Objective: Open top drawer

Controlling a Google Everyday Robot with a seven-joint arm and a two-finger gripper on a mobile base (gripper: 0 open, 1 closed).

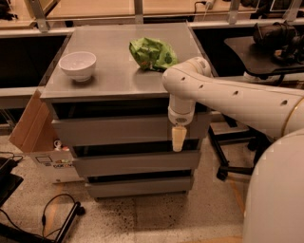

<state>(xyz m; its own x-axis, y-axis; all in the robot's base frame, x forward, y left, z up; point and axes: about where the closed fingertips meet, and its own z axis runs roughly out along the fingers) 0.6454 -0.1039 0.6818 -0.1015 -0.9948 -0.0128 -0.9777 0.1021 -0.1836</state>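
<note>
Grey cabinet [118, 80] | jaws pointing down at top drawer [114, 130] lower edge

The floor under me is speckled beige stone [156, 216]. A flat brown cardboard sheet [28, 123] leans against the left side of the grey metal-topped cabinet [114, 76], and my gripper [178, 138] hangs before that cabinet's front. A white printed carton [54, 163] sits below the cardboard. To the right, a black wheeled chair base [235, 169] stands beneath a dark table [251, 52]. A pale wooden counter [95, 7] runs behind.
</note>
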